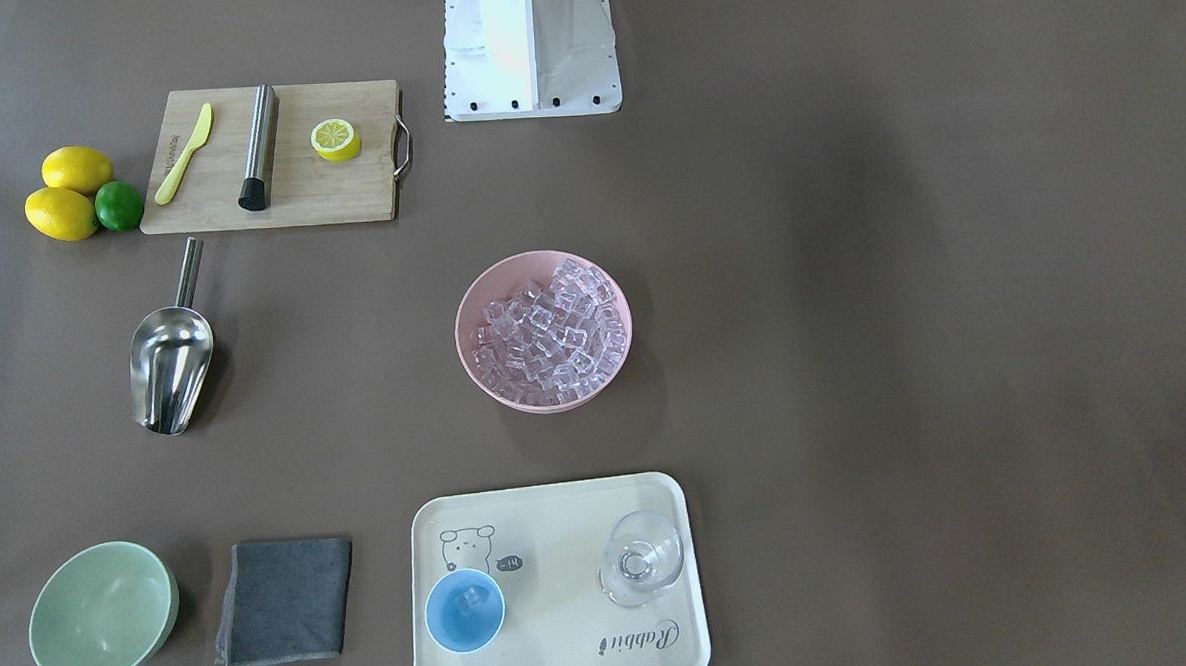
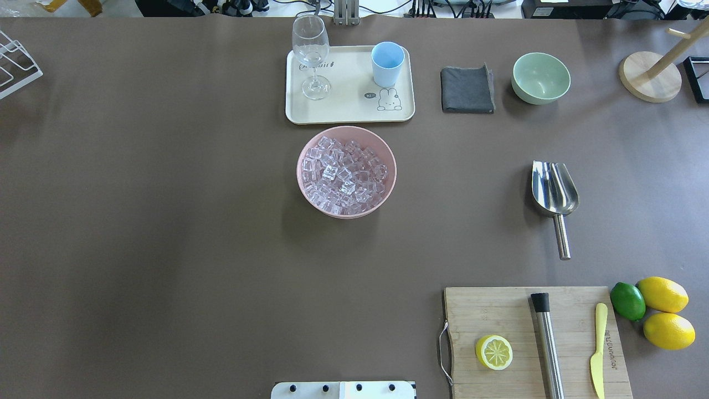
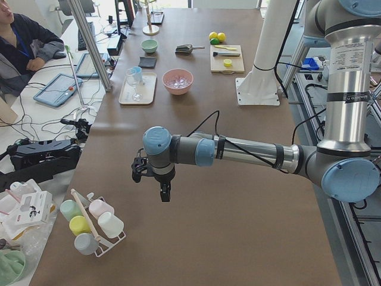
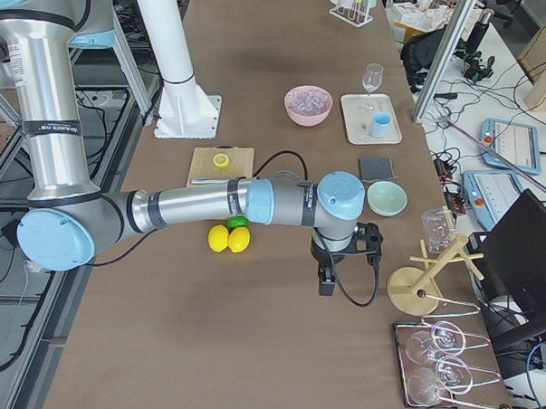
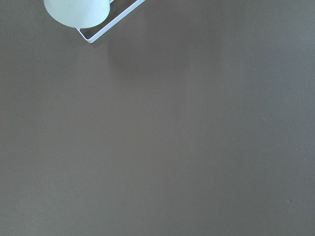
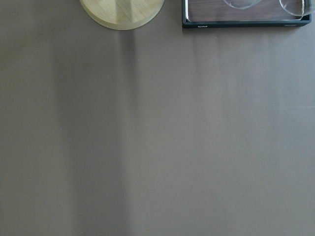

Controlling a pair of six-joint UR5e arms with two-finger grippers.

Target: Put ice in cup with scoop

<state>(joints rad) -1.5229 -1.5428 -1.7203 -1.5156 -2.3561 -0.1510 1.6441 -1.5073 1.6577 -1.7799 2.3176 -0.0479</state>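
The scoop is laid free on the surface at the robot's right, its handle turned toward the near edge where the robot stands, so that it can readily be taken by the right arm. The ice is heaped in a pink bowl at the centre, and the cup is stood on a cream tray just beyond it, beside a clear glass, so only a short carry is needed; one cube seems already to lie in the cup. Both arms are stretched out level, well apart from these things, the left gripper hung pointing down at the left end of the surface, the right gripper likewise at the right end; whether either is spread or pressed together cannot be told
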